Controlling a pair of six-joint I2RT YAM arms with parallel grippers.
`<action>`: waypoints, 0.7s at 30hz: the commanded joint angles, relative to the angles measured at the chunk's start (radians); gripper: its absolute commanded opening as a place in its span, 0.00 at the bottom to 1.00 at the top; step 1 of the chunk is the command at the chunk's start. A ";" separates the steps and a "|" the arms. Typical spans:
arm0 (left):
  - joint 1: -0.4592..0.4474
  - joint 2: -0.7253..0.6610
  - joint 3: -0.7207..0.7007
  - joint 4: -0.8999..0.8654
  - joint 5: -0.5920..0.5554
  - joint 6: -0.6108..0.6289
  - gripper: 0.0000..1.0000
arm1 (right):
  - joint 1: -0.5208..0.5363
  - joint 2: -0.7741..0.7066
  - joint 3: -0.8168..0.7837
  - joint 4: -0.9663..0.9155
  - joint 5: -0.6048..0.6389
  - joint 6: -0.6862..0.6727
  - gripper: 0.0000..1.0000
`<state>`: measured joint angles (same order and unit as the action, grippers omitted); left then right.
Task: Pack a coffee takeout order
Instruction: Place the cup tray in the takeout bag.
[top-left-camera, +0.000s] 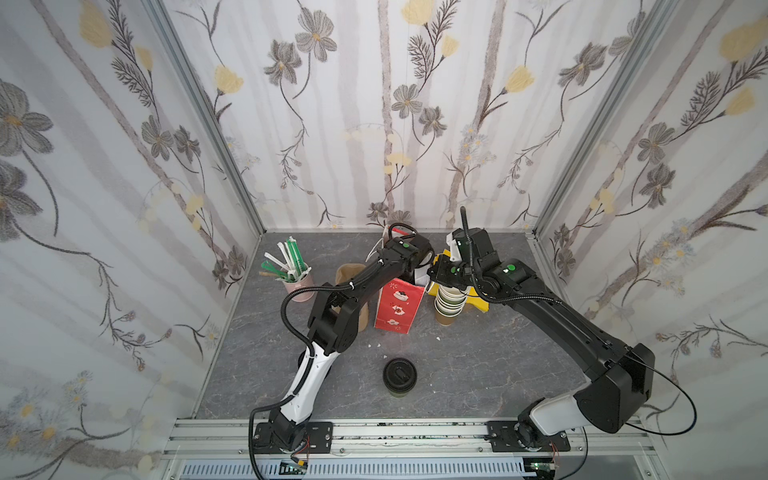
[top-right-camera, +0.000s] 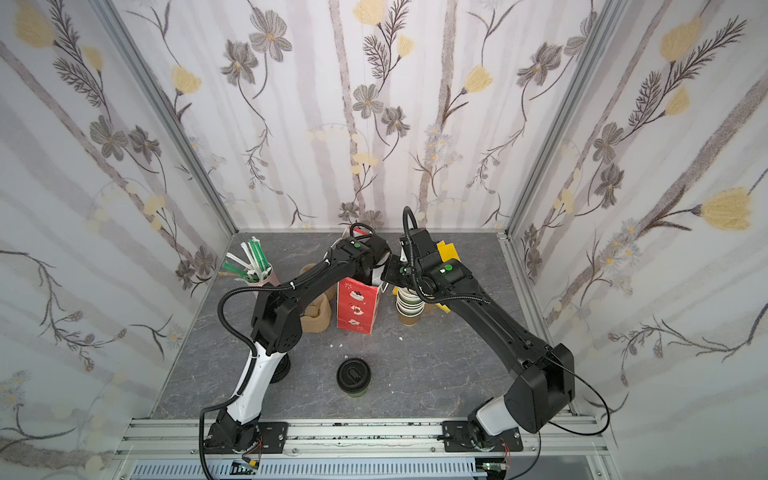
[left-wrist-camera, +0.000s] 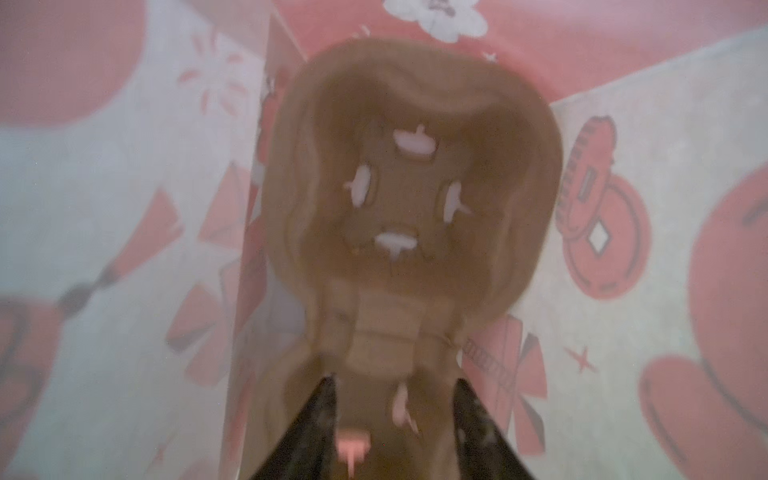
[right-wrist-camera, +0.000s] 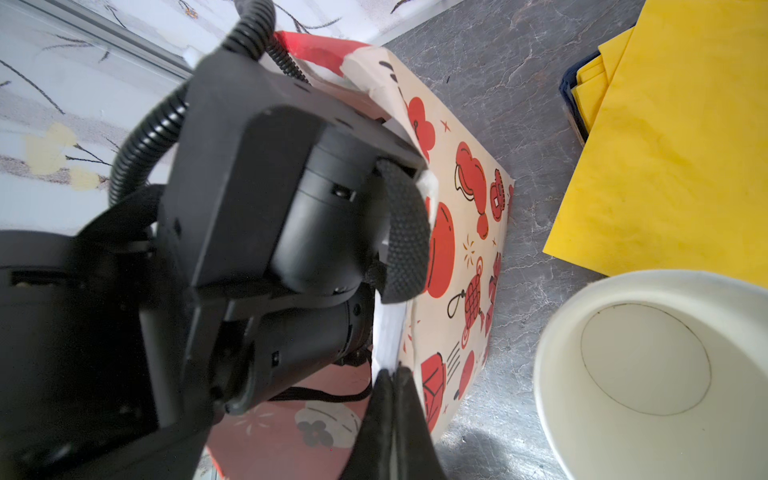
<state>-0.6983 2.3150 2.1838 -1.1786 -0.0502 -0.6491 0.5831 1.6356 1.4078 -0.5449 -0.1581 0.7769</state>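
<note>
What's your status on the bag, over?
Left end effector open inside bag, carrier in it. Right end effector shut on bag rim. Lidded cup outside, unpacked. Nothing in the way.

Both top views look down from high at the front, side by side, facing the back wall (top-left-camera: 374, 124) across the whole table (top-left-camera: 478, 374). The left wrist camera sits inside the bag (left-wrist-camera: 104, 249), close and blurred, facing down onto the carrier (left-wrist-camera: 415, 199). The right wrist camera is close outside the bag's rim. It shares the bag and cup stack (right-wrist-camera: 644, 374) with the top views.
</note>
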 joint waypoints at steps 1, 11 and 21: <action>0.000 -0.028 0.003 -0.003 -0.019 -0.003 0.54 | 0.001 0.007 0.008 0.012 -0.004 0.008 0.00; -0.007 -0.084 0.031 -0.003 -0.012 -0.020 0.50 | 0.001 0.013 0.015 0.012 -0.005 0.004 0.00; -0.009 -0.123 0.050 -0.001 -0.031 -0.044 0.45 | 0.001 0.018 0.034 -0.012 0.019 -0.011 0.00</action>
<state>-0.7017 2.2124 2.2215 -1.1858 -0.0776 -0.6807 0.5831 1.6444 1.4334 -0.5507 -0.1501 0.7753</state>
